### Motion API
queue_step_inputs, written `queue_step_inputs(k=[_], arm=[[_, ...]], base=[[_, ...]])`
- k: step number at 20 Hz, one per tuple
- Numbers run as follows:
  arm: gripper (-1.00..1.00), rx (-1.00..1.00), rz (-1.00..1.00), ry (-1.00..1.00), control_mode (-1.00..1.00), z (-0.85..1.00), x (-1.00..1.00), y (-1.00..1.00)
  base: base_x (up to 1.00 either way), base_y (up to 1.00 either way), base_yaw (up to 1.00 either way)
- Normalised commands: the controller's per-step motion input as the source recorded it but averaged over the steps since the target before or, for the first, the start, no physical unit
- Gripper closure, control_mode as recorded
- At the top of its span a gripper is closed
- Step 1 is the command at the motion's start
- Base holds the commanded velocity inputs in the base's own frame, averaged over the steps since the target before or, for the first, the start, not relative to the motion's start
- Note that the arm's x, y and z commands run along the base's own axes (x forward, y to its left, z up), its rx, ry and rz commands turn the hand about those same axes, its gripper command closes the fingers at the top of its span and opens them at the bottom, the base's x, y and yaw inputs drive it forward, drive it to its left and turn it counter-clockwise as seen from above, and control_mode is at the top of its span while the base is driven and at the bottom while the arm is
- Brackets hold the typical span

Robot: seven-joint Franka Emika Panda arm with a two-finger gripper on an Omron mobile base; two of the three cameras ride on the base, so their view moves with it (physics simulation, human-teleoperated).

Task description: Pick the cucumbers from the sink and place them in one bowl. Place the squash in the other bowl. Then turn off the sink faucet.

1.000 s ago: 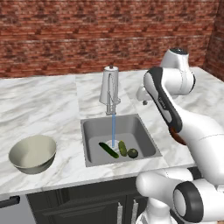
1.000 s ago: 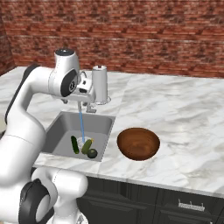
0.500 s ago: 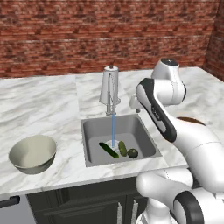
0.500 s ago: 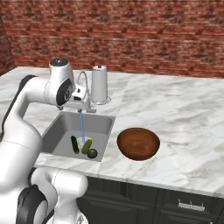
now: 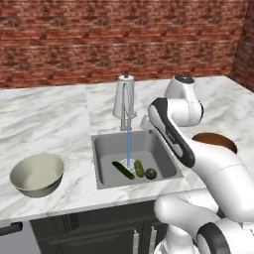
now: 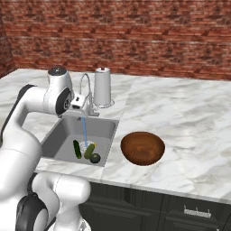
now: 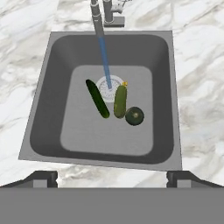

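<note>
Brick-walled kitchen, marble desk (image 5: pixel 44 114); tool (image 7: pixel 112 177) wide above sink (image 7: pixel 57 65); lighter cucumber touching squash (image 7: pixel 134 116) at 3 o'clock, misgrab risk.

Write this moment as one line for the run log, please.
gripper: open, above sink | long cucumber, short cucumber, squash: in sink | faucet: running | both bowls: empty

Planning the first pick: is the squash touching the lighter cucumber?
Touching, it seems: in the hand view the squash sits against the lighter cucumber's lower end, no gap visible.
</note>
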Motion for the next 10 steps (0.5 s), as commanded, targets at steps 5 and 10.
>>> queue_step_inputs(k=[5,10], arm=[[-1.00,0.00,0.00,0.00,-1.00,-0.37,0.12,0.09],[-1.00,0.00,0.00,0.00,-1.00,-0.36,0.14,0.23]], base=[[0.00,0.00,0.00],[0.00,0.00,0.00]])
